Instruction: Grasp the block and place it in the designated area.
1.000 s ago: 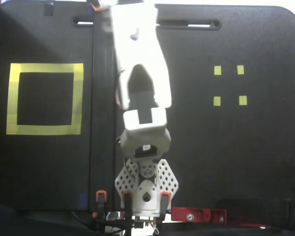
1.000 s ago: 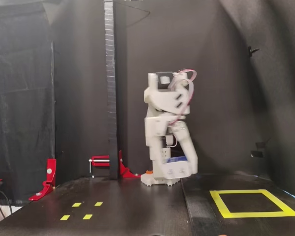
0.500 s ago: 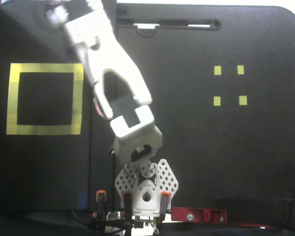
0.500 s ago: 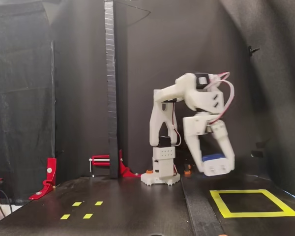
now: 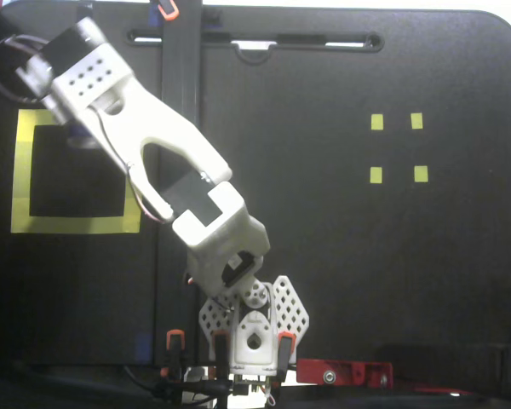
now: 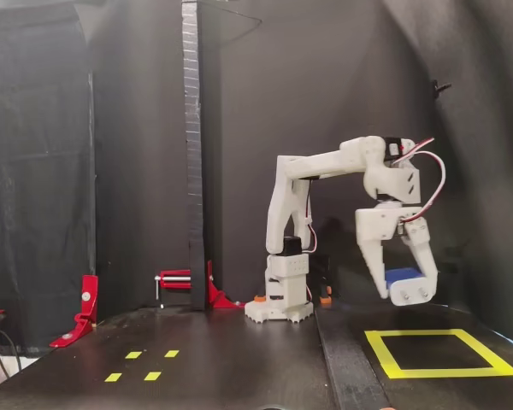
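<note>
In the side fixed view my gripper (image 6: 399, 290) points down, shut on the dark blue block (image 6: 402, 275), which hangs well above the floor. It hovers over the near-left part of the designated area (image 6: 440, 372), a large square of yellow tape on black surface. In the top fixed view the white arm (image 5: 153, 136) reaches from its base up-left across the designated area (image 5: 77, 224). Its wrist covers the square's upper part, and both the fingers and the block are hidden beneath it there.
Four tiny yellow tape squares (image 5: 396, 146) lie on the right side of the top view and at the front left (image 6: 141, 365) of the side view. A tall black post (image 6: 191, 154) and red clamps (image 6: 184, 280) stand behind the arm's base (image 6: 278, 309).
The arm has swung from straight ahead toward the yellow square and stretched out. The gripper has carried the blue block over to the square, still held.
</note>
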Available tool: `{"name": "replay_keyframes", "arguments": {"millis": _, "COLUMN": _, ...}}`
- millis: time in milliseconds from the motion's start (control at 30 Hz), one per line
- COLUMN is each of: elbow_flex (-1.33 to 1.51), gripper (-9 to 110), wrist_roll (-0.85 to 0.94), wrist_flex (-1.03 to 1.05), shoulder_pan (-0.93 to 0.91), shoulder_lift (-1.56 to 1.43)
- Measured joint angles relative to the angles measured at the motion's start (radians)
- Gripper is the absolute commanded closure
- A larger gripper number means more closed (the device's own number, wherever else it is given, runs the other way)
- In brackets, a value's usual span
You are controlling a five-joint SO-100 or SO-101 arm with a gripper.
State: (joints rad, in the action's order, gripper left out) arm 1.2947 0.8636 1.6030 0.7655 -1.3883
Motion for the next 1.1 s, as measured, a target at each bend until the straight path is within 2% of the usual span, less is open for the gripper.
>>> {"name": "replay_keyframes", "arguments": {"millis": 600, "elbow_flex": 0.009, "gripper": 82, "wrist_roll": -0.026, "wrist_flex": 0.028, "shoulder_pan": 0.057, "shoulder_lift": 0.006}}
{"name": "replay_keyframes", "arguments": {"millis": 1100, "elbow_flex": 0.009, "gripper": 82, "wrist_roll": -0.032, "wrist_flex": -0.048, "shoulder_pan": 0.097, "shoulder_lift": 0.219}}
